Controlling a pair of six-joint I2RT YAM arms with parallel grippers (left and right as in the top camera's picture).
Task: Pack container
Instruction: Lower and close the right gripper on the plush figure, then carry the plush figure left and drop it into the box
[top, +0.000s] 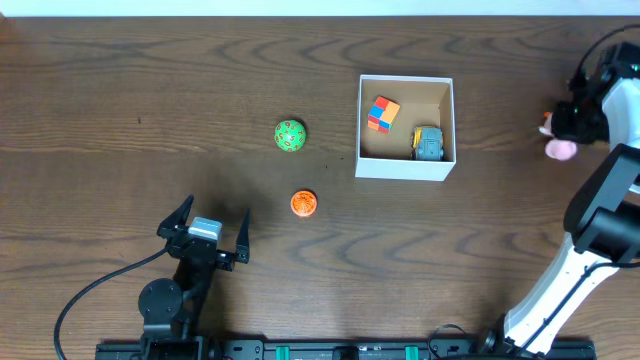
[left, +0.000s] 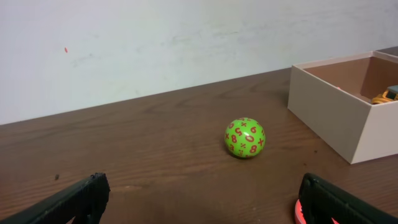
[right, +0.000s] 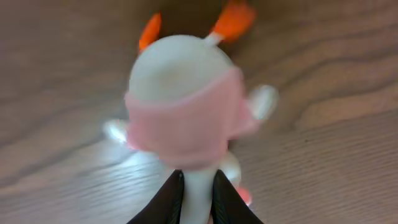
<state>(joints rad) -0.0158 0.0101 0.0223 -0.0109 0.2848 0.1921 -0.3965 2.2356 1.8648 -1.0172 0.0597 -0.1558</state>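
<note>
The container (top: 405, 166) is a square white-walled cardboard box with a brown inside, right of centre; it holds a colourful cube (top: 383, 114) and a small toy car (top: 428, 143). Its corner shows in the left wrist view (left: 323, 118). A green ball (top: 290, 135) lies left of it, also in the left wrist view (left: 244, 138). An orange disc (top: 304, 204) lies nearer. My left gripper (top: 205, 235) is open and empty at the front left. My right gripper (right: 198, 196) is shut on a pink and white toy figure (right: 186, 106) at the far right (top: 560, 148).
The dark wooden table (top: 120, 120) carries everything. A pale wall (left: 155, 43) rises behind it in the left wrist view. A black cable (top: 90, 295) runs from the left arm's wrist.
</note>
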